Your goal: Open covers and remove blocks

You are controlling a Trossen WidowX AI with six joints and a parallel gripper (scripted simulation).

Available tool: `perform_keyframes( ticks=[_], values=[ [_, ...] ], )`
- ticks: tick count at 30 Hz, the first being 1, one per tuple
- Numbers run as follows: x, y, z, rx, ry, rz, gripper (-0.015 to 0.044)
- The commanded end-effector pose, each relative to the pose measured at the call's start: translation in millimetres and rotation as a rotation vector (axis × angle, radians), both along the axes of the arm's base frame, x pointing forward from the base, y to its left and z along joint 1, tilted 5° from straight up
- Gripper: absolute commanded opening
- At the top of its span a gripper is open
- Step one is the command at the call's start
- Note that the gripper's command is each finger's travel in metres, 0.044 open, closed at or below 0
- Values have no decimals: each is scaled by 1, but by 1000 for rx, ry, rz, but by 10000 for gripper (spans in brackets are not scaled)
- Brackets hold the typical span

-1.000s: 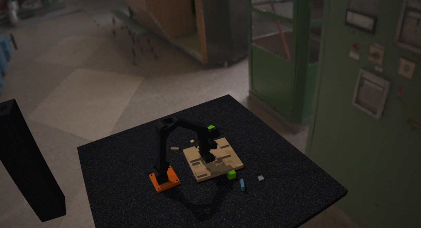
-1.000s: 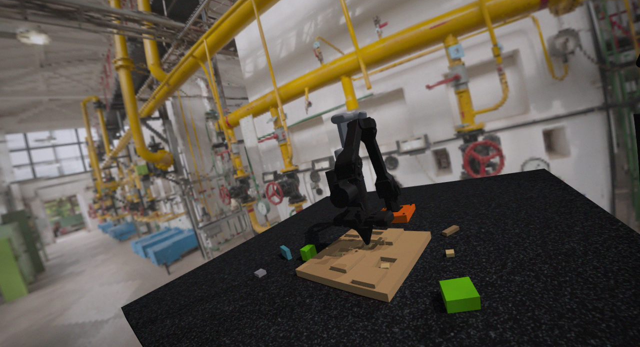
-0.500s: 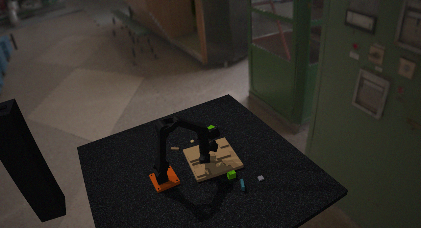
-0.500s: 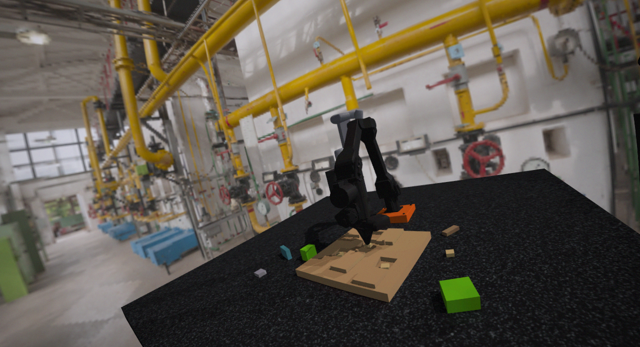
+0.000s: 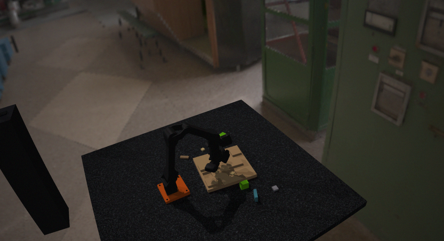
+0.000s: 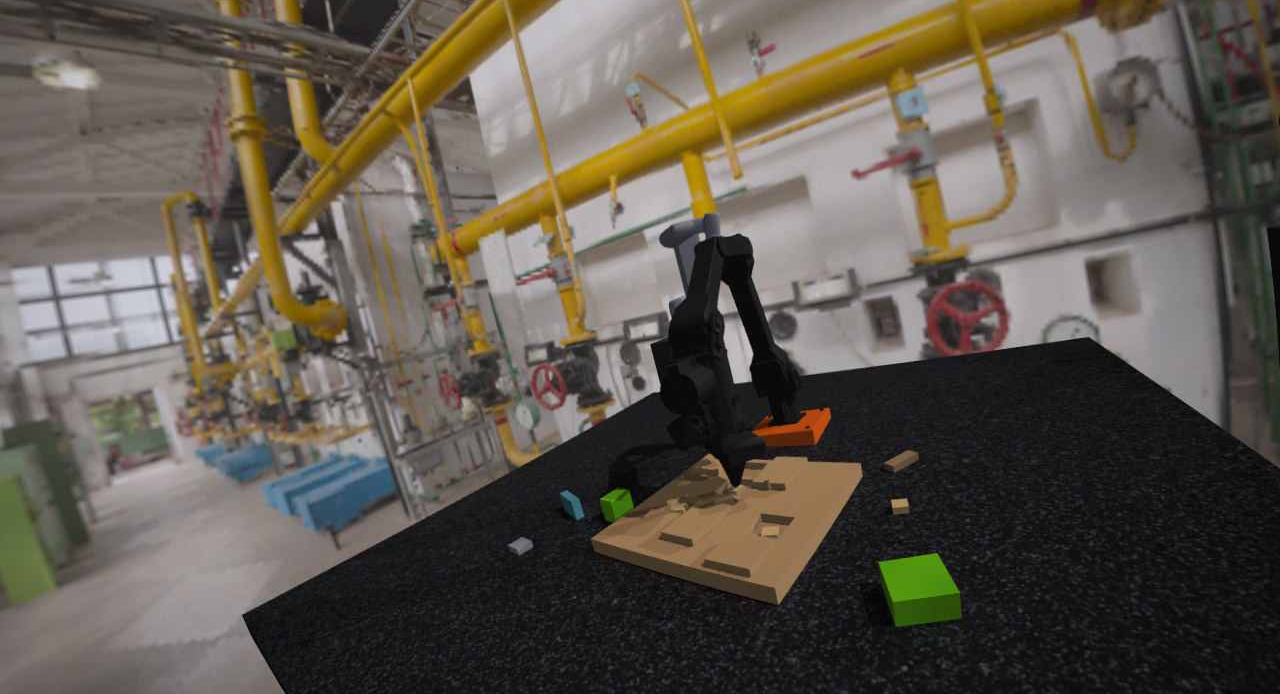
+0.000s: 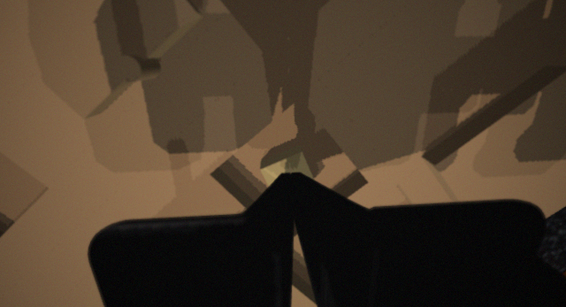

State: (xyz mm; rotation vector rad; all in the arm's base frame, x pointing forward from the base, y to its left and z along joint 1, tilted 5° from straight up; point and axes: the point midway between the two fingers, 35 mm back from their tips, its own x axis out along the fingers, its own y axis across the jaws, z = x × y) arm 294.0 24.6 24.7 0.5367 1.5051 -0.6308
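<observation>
The tan puzzle board lies on the black table. My gripper is shut and empty, its tips low over the board at a well. A pale yellow block shows in that well just past the tips, partly hidden by them. Another pale block sits in an uncovered well. A third pale block shows on the shaded side. Raised tan covers lie on the board; the shadow hides how far some are moved. A small pale block rests on the table, clear of the board.
Around the board lie a large green block, a brown bar, a green cube, a blue piece and a grey piece. The arm stands on an orange base.
</observation>
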Motion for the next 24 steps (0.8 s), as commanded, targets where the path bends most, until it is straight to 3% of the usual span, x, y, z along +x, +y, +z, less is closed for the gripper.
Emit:
perform_keyframes(
  ticks=[1, 9, 10, 15, 24],
  values=[
    [1, 0, 5, -16, -30, -451, 0],
    [0, 1, 9, -40, -65, -1162, 0],
    [-1, 0, 2, -18, -20, -478, 26],
    [0, 1, 12, -22, -29, -605, 144],
    [2, 2, 34, -31, -46, -869, 144]
  ],
)
